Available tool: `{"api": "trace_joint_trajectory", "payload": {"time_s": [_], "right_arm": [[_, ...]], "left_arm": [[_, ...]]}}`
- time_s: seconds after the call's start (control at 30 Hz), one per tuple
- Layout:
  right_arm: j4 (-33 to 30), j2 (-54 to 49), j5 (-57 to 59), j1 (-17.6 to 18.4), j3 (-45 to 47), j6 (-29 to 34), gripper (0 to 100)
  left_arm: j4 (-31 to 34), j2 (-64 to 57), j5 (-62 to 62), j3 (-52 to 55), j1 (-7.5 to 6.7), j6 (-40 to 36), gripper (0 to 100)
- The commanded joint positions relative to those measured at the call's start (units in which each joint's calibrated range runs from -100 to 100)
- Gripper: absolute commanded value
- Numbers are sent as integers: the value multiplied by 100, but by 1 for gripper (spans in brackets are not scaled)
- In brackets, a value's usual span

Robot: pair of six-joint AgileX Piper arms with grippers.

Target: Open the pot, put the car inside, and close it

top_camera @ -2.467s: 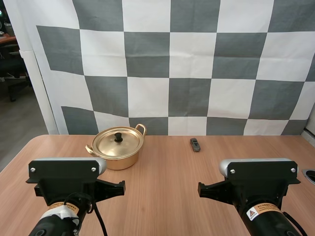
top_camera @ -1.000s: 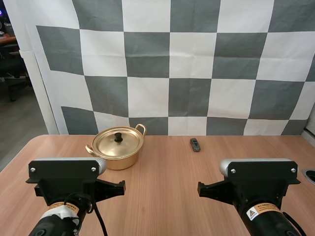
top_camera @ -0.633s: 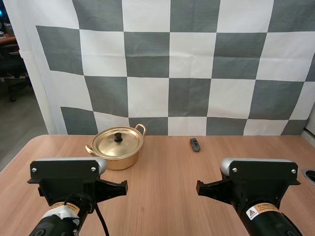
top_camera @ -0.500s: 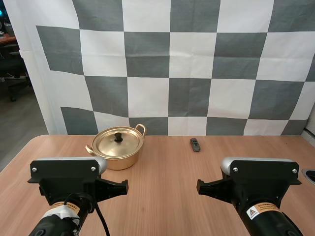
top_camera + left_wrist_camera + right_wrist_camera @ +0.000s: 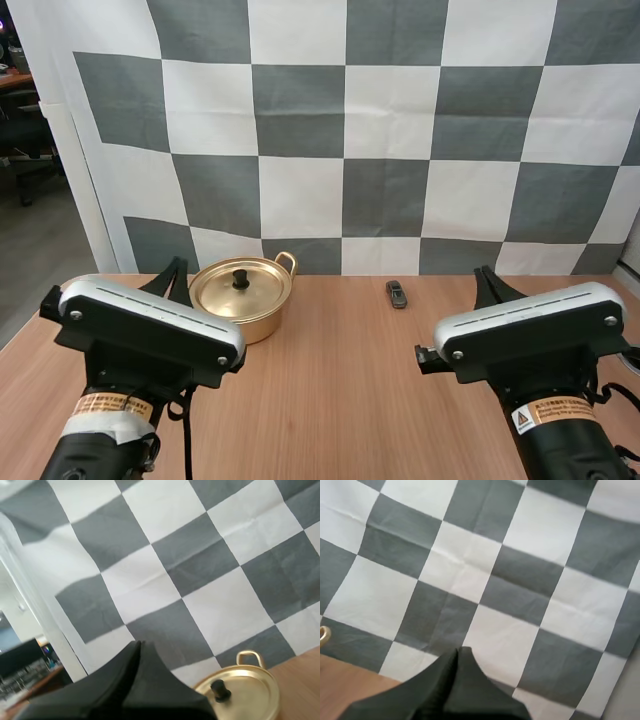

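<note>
right arm (image 5: 585, 452): warning-triangle label (image 5: 546, 415) (print unreadable) | left arm (image 5: 95, 455): orange label (image 5: 106, 405), print unreadable

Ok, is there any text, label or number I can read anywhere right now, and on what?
Nothing is legible.
Sticker on the left arm: orange strip with print, too small to read.
Sticker on the right arm: warning triangle sign and print, too small to read.
The pot and car: no markings visible.

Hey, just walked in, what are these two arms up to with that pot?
Nothing is being handled yet. The left hand and right hand are both shut on nothing, up above the near side of the table. The gold pot sits farther back with its lid on, and the small dark car lies on the table to its right, apart from it.
</note>
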Motion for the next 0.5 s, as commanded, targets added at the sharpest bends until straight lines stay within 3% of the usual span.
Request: {"api": "trace_joint_trajectory", "payload": {"time_s": [0.0, 0.07, 0.13, 0.23, 0.47], "right_arm": [[-1179, 0, -5627, 4, 0, -429, 0], [-467, 0, -4497, 4, -318, -429, 0], [410, 109, -2333, 4, -1187, -429, 0], [1145, 756, -51, 4, -2704, -429, 0], [1285, 2912, 3113, 4, -5988, -429, 0]], "left_arm": [[9, 0, -3895, -210, -1, 416, 0], [-153, 0, -2640, -724, -1, 237, 0], [-543, 0, -965, -1388, -1, -84, 0], [-1003, 252, 980, -2589, -1, -481, 0], [-1014, 1980, 3575, -5430, -1, -632, 0]]}}
